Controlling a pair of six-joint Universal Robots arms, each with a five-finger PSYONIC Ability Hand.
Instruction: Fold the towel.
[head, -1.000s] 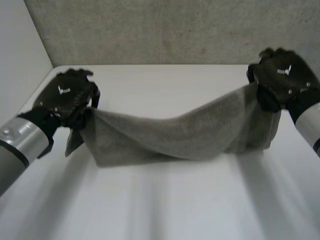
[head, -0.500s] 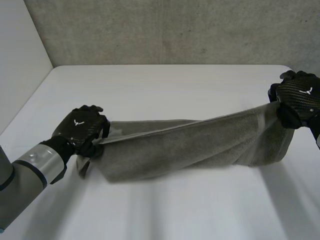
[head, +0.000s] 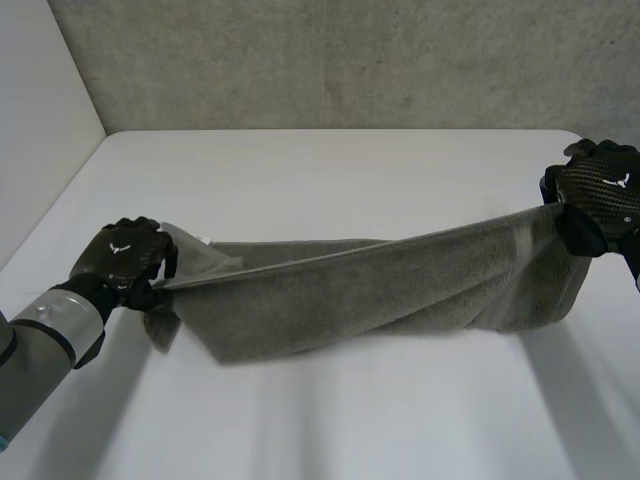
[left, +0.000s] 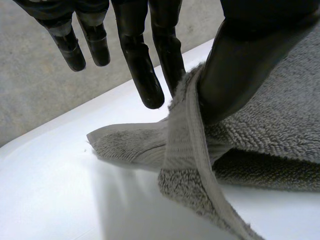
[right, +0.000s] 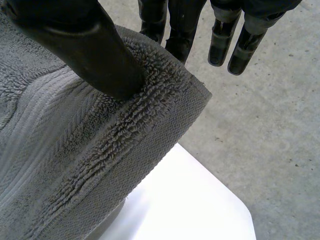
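The towel (head: 370, 290) is stretched across the middle of the frame, its long axis running from the left hand (head: 120, 262) at centre-left up to the right hand (head: 595, 195) at the right edge, with its lower part sagging to the white counter (head: 330, 170). Each hand pinches its own end of the top edge between thumb and straight fingers, so the next move likely depends on both ends travelling together. Against half a second ago, the left hand has drawn further towards the left edge, pulling the towel tauter, while the right hand has barely shifted.
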